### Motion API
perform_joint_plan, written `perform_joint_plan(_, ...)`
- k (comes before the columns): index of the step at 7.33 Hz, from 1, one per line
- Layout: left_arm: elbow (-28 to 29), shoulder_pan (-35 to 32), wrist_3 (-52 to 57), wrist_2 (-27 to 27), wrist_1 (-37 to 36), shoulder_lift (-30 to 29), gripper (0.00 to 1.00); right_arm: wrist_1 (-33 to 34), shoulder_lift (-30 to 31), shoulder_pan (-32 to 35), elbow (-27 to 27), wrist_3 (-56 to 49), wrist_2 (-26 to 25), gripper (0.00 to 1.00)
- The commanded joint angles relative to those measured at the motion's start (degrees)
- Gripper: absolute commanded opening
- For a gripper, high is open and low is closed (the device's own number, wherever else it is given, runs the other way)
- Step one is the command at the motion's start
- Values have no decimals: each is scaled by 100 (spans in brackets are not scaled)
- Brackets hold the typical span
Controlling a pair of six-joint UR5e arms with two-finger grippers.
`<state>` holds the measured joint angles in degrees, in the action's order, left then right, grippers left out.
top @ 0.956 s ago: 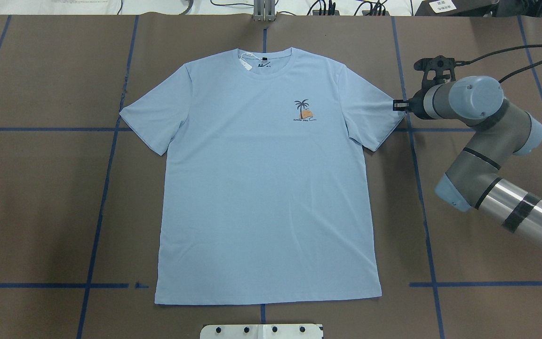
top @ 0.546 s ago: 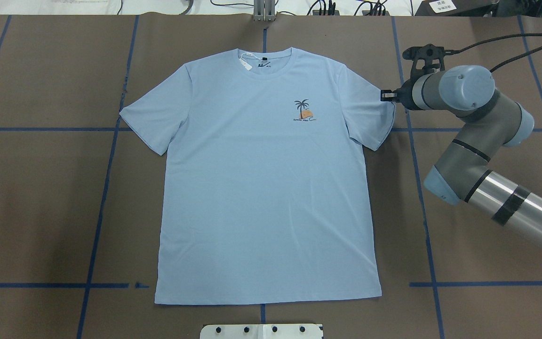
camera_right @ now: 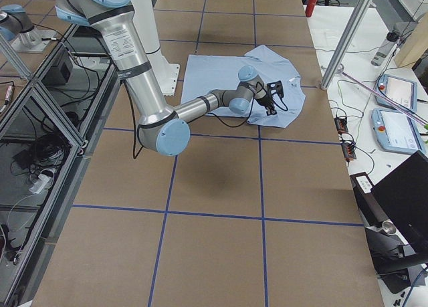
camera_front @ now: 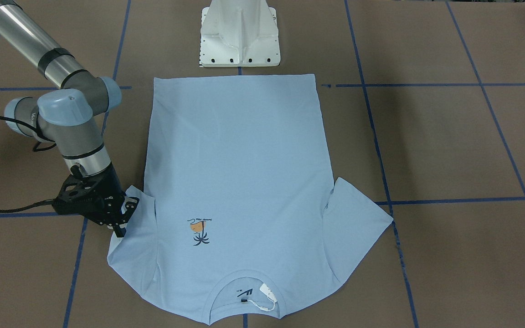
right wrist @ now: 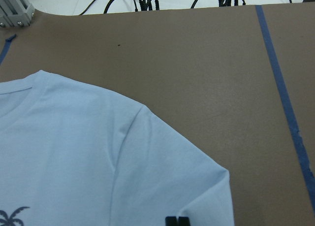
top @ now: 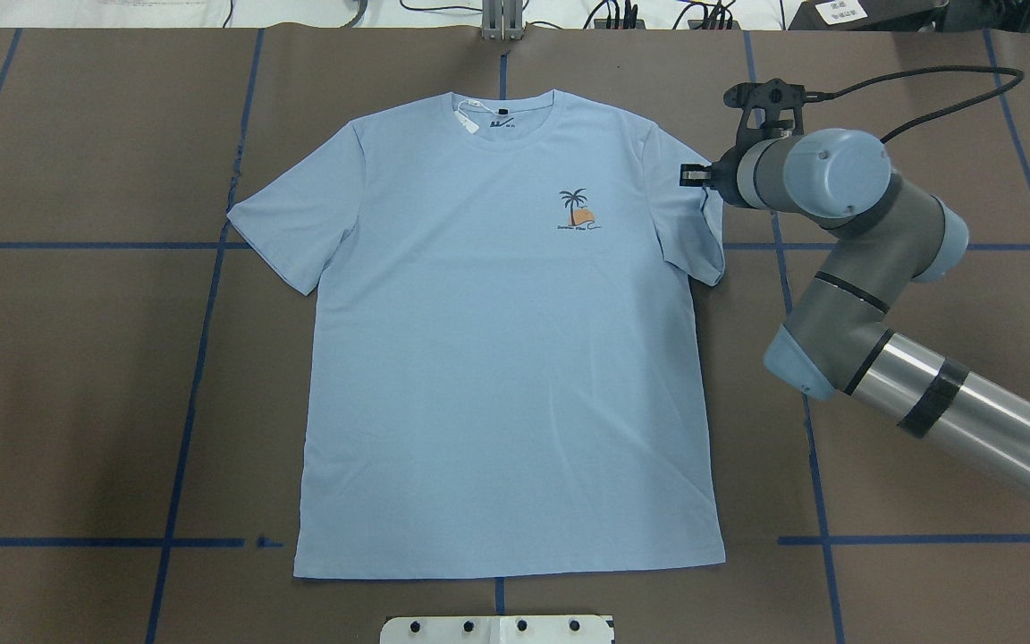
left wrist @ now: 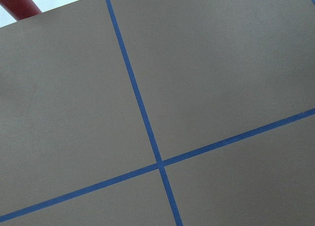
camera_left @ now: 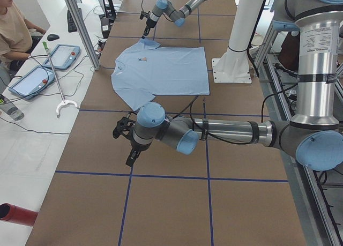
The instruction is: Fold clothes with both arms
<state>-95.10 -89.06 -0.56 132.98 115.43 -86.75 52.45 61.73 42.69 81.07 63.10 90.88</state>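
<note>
The light blue T-shirt [top: 497, 358] lies flat, front up, with its palm print [top: 578, 213] and collar [top: 504, 116] at the far side. My right gripper [top: 687, 176] is shut on the end of the shirt's sleeve on that side and holds it lifted and drawn inward over the sleeve. It also shows in the front view [camera_front: 120, 231] and in the right wrist view [right wrist: 177, 221] over the shirt [right wrist: 74, 152]. My left gripper [camera_left: 130, 160] hangs over bare table, away from the shirt [camera_left: 161, 69]; I cannot tell whether it is open or shut.
The white pedestal base [camera_front: 239, 34] stands at the shirt's hem side. Blue tape lines [left wrist: 142, 113] cross the brown table. A red cylinder [camera_left: 16, 214] and tablets [camera_left: 61, 56] lie on the operators' side, where a person [camera_left: 13, 31] sits.
My right gripper has moved toward the shirt's middle, carrying the sleeve end with it, so the sleeve now doubles inward. The rest of the shirt has not moved.
</note>
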Motion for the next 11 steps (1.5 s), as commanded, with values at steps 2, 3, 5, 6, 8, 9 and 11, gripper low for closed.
perform_joint_plan(2,9,2,3,0,23,18,100,914,-661,-559,-65,561,-729,0)
perform_joint_plan(3,-9,-6,3,9,23,35,100,925,-715,-647,-74,580,-764,0)
perform_joint_plan(5,0,2,12,79,23,44,100,960,-785,-814,-109,825,-1098,0)
perform_joint_plan(6,0,2,12,79,23,44,100,960,-803,-850,-144,826,-1099,0)
perform_joint_plan(8,0,2,12,79,32,53,100,951,-882,-850,-275,861,-1134,0)
perform_joint_plan(9,9,2,12,79,32,53,100,969,-961,-850,-381,1149,-1143,0)
perform_joint_plan(11,9,2,12,79,32,53,100,960,-1023,-841,-504,1275,-1143,0)
